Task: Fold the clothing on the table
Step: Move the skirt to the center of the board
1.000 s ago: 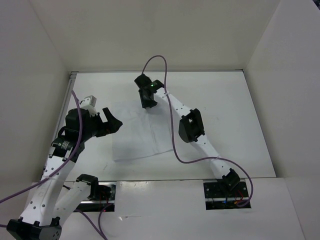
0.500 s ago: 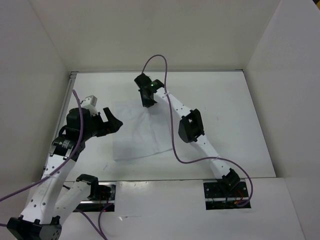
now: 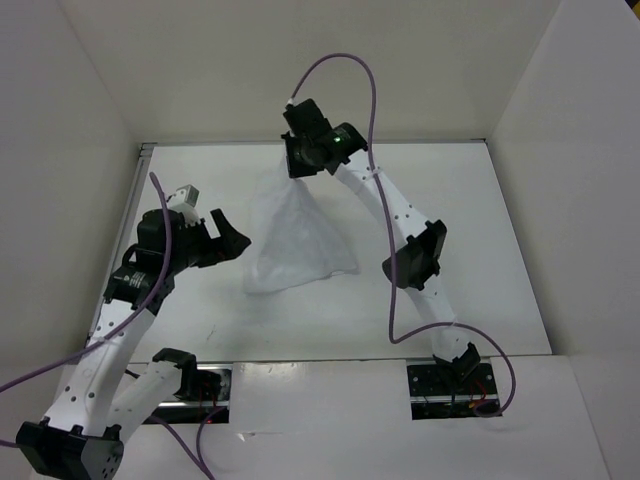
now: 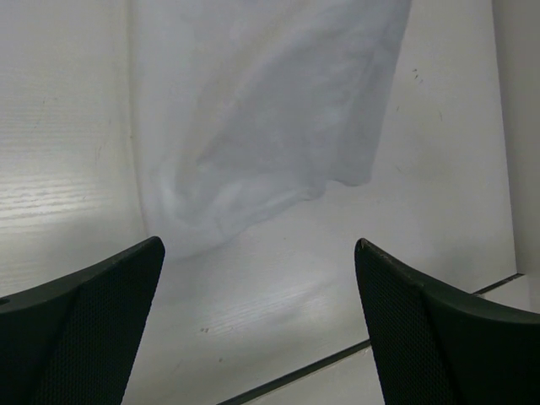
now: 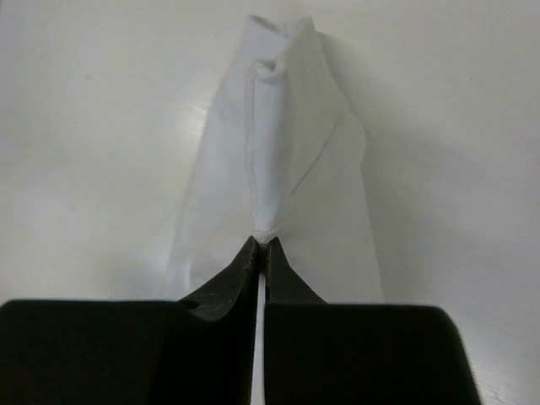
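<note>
Your right gripper (image 3: 297,170) raised the clothing (image 3: 295,240) from the table (image 3: 450,230), pinching it near the middle of its far part; your left gripper (image 3: 231,234) stayed wide open.

- One clothing (image 3: 300,240) item, just the one.
- One table (image 3: 470,230).
- Two arms: left arm (image 3: 105,335), right arm (image 3: 390,205).
- Two grippers: left gripper (image 3: 232,236), right gripper (image 3: 296,175).
- Two purple cables (image 3: 345,60), one per arm.
- Three white walls (image 3: 300,70) around it all.

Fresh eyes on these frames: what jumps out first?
The white clothing is drawn up into a tent shape over the far middle of the table. The shut right pincer pinches its peak, and its lower part is spread out on the surface. Just to its left, the left pincer stands wide open and empty.
</note>
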Controlling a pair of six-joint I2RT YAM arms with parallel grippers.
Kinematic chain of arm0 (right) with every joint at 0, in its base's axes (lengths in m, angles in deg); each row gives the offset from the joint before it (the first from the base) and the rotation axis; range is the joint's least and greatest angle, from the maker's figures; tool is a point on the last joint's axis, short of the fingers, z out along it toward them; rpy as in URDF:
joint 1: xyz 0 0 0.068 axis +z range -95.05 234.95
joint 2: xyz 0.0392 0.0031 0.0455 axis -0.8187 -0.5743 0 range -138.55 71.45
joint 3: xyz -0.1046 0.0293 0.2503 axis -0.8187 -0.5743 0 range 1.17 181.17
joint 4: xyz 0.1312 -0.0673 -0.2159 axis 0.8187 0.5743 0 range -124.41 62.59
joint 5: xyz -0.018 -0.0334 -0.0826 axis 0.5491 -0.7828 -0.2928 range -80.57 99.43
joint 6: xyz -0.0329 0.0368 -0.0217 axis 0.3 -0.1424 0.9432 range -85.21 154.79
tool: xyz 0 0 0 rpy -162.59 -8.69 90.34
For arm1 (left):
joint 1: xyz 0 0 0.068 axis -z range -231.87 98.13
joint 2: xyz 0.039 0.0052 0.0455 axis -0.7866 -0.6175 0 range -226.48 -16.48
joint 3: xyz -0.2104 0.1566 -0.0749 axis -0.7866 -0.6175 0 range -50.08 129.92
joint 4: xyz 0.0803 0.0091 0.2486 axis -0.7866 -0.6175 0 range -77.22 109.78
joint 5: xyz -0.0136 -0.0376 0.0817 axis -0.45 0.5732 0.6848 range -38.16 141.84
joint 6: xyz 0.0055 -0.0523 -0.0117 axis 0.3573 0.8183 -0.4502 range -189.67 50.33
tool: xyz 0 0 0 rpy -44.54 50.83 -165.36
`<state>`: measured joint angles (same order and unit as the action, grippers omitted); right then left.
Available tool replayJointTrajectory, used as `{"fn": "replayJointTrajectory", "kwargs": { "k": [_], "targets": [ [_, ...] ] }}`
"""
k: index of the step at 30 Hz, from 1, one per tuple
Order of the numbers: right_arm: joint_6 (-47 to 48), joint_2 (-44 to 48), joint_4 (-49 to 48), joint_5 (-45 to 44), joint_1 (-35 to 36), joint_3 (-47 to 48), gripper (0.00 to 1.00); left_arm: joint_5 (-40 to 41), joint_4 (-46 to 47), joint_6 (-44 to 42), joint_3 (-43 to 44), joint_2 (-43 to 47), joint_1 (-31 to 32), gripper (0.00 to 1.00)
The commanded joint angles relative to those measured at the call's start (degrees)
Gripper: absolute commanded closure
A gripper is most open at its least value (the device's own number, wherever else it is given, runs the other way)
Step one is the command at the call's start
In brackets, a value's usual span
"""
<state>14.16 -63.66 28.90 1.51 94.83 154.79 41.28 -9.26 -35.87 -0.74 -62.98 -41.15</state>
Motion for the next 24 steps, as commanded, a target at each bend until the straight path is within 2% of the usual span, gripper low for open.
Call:
{"fn": "replayJointTrajectory", "kwargs": {
  "k": [1,5,6,8,9,12,15,20,24],
  "targets": [
    [2.2,6.5,0.1,8.4,0.1,-1.4,1.00,-3.1,5.1,2.6,2.2,-0.6,0.3,0.00],
    [1.8,9.3,-0.6,10.6,-1.2,-2.0,1.00,-5.3,6.4,3.8,1.5,-0.6,-0.8,0.00],
    [2.6,10.2,-0.6,16.6,-1.7,-2.6,1.00,-5.3,6.4,4.3,1.5,-0.6,-0.8,0.00],
    [1.4,11.8,-1.3,14.6,-1.7,-2.6,1.00,-5.3,6.4,4.3,0.8,0.0,-1.3,0.00],
    [1.4,11.8,-1.3,8.9,-1.7,-2.0,1.00,-5.3,5.7,4.3,0.8,0.0,-1.3,0.00],
    [2.3,11.8,-1.2,12.5,-1.7,-2.0,1.00,-1.1,4.0,4.9,0.8,0.6,-2.5,0.00],
    [3.4,10.1,-1.2,11.6,0.1,-2.5,1.00,4.1,2.9,7.8,2.9,0.6,-3.8,0.00],
    [4.6,12.3,-4.5,28.9,2.7,-0.4,1.00,5.2,2.8,9.4,5.7,0.6,-4.9,0.00],
    [3.1,19.0,-8.2,34.1,5.5,0.9,1.00,5.9,2.3,9.4,7.0,1.7,-5.5,0.00]
  ]
}}
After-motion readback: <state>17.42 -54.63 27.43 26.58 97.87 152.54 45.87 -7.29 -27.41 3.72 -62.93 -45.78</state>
